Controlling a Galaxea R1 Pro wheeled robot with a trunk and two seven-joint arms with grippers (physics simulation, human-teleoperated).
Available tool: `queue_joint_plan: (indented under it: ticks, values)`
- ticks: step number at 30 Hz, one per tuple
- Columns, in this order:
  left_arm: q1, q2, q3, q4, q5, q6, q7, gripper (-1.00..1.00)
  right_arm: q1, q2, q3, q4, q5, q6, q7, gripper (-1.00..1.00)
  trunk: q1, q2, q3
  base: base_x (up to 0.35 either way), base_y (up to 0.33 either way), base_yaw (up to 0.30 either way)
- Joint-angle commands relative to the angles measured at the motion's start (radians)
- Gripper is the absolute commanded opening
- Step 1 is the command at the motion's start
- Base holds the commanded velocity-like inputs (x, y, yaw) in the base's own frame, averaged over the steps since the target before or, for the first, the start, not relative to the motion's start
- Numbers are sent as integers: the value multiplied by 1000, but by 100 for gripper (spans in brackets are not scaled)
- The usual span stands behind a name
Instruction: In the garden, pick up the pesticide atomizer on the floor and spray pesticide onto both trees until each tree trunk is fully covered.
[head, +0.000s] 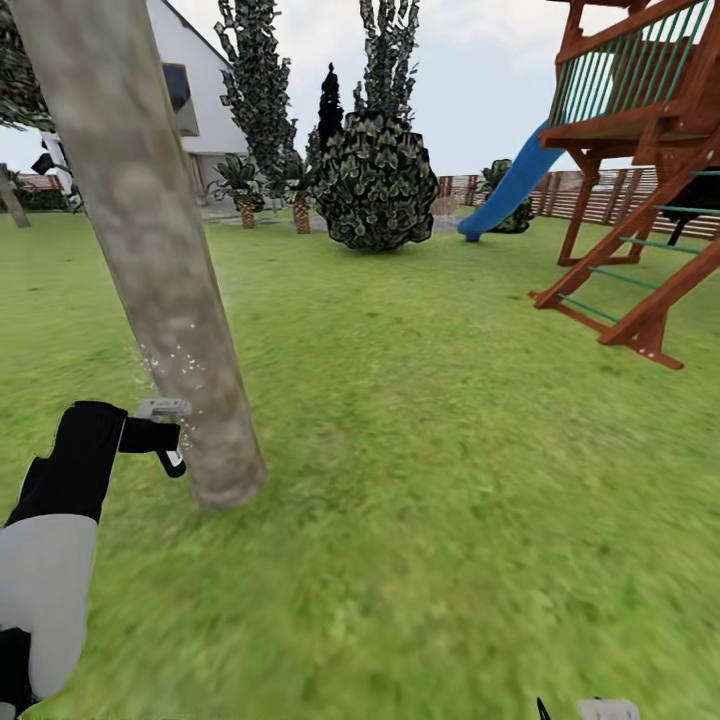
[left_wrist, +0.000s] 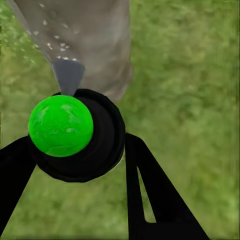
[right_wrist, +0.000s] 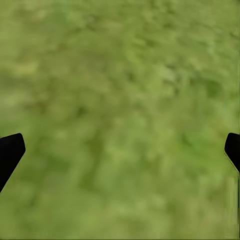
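left gripper (left_wrist: 75, 165) | clamps atomizer (left_wrist: 70, 132) | nozzle seemingly touching trunk (head: 150, 250)

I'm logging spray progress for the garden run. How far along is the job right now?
Done: the pesticide atomizer is off the floor, clamped in the left hand. In hand: its nozzle points at the tree trunk, with white droplets speckling the bark low down. Left: the trunk higher up looks unsprayed, and a second tree is not sprayed in these views. The right hand hangs open over grass.
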Motion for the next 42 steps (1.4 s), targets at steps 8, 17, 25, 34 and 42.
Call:
queue_joint_plan:
  ticks: [8,17,25,34,42]
  values:
    - [44,54,32,1,1,-9,2,-100,0,0,0,1,0,0,0,100,0,0,0,292,-92,10]
    - [118,36,48,31,0,-12,42,-100,0,0,0,1,0,0,0,100,0,0,0,68,-38,175]
    - [127,43,53,17,6,-12,43,-100,0,1,0,1,0,0,0,100,0,0,0,127,-81,62]
    - [127,44,55,16,6,-12,43,-100,0,0,0,2,0,0,0,100,0,0,0,102,-232,0]
    - [127,44,57,16,6,-11,43,-100,0,0,0,1,0,0,0,100,0,0,0,90,-274,5]
